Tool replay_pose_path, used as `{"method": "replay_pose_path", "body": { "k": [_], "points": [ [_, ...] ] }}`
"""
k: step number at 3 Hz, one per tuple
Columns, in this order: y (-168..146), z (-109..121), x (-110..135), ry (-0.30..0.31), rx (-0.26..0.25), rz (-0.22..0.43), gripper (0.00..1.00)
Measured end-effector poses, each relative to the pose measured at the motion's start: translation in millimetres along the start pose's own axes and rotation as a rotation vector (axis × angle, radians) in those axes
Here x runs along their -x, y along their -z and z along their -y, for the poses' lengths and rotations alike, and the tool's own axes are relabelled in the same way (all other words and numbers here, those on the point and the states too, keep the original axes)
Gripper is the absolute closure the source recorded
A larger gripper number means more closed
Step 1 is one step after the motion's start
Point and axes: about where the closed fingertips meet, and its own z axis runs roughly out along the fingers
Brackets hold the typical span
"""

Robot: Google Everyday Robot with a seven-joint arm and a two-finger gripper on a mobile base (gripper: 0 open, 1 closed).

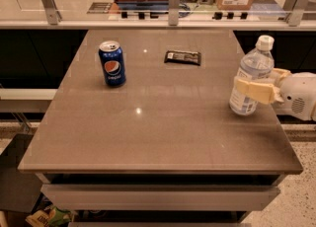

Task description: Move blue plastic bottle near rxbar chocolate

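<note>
Gripper: the gripper [248,87] is reaching in over the right edge of the bench [148,137], about halfway between the near and far corners on that side.
Jaws: they are closed around the middle of the blue plastic bottle [255,64]; one pale finger [256,91] is lying across its front at label height, and the other is mostly hiding behind it. Nothing else is in the grasp.
Bottle: it is standing upright or nearly so, cap up, close to the right edge. I cannot tell whether its base is resting on the bench or hanging just above it.
Rxbar chocolate: the rxbar chocolate [182,57] is lying flat toward the far edge, around the middle of it, with its long axis running parallel to that edge.
Key relation: from the jaws, the bar is lying to the left and farther back, well apart from the bottle, so in my judgement the coming move is asking for a diagonal carry toward the far edge.
Other thing: a Pepsi can [112,63] is standing left of the bar, toward the far left corner, and it is not lying on this path.
</note>
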Motion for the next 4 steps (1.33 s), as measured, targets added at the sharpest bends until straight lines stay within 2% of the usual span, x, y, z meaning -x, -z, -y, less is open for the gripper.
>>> {"method": "replay_pose_path", "body": {
  "k": [2,3,4],
  "points": [
    [-36,65,39,-0.002,-0.200,0.049,1.00],
    [-36,65,39,-0.002,-0.200,0.049,1.00],
    [-58,62,37,0.012,-0.149,0.048,1.00]
  ]
}}
